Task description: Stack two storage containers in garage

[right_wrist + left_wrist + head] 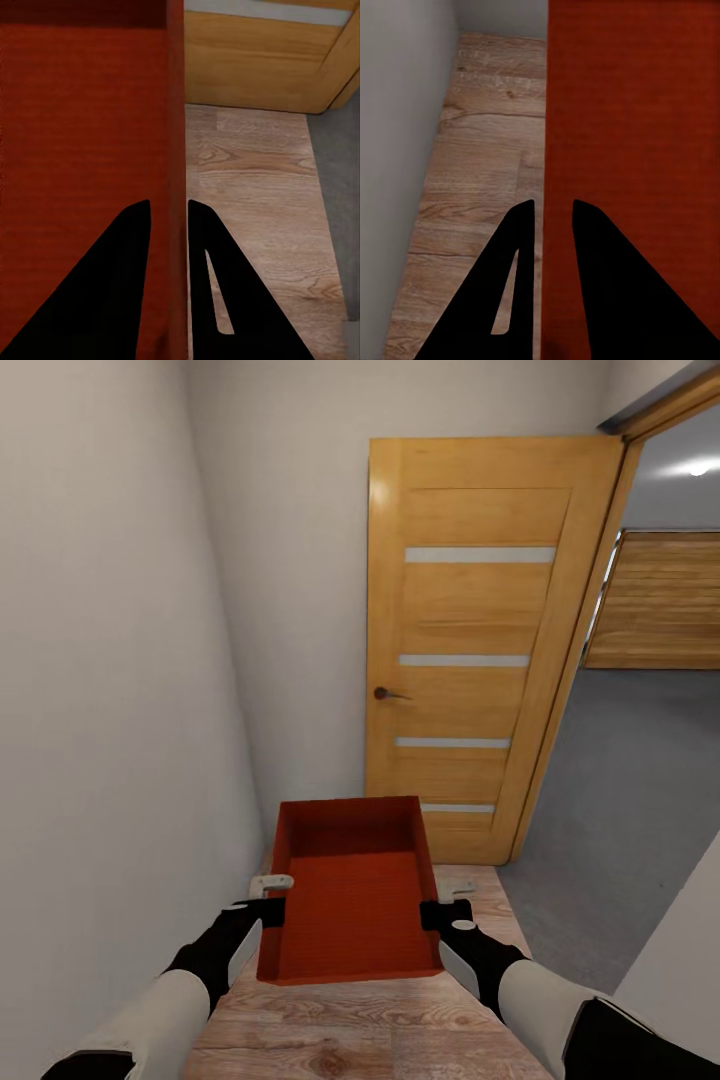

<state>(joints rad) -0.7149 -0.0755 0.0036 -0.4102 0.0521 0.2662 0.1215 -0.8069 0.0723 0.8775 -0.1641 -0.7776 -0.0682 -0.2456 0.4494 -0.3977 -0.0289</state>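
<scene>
The storage container hangs between both arms: left claw and right claw each clamp a side wall, apparently above the wood floor.

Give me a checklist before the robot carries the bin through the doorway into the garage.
1. Left end effector clamps the bin wall, one finger on each side in the left wrist view: ok.
2. Right end effector clamps the opposite wall: ok.
3. Bin level, nothing inside: ok.
4. Door open, garage floor visible beyond: ok.
5. Robot faces the doorway: not ok, it faces the door leaf; the opening lies to the right.
6. Clearance for the right elbow at the frame: cannot tell.
</scene>
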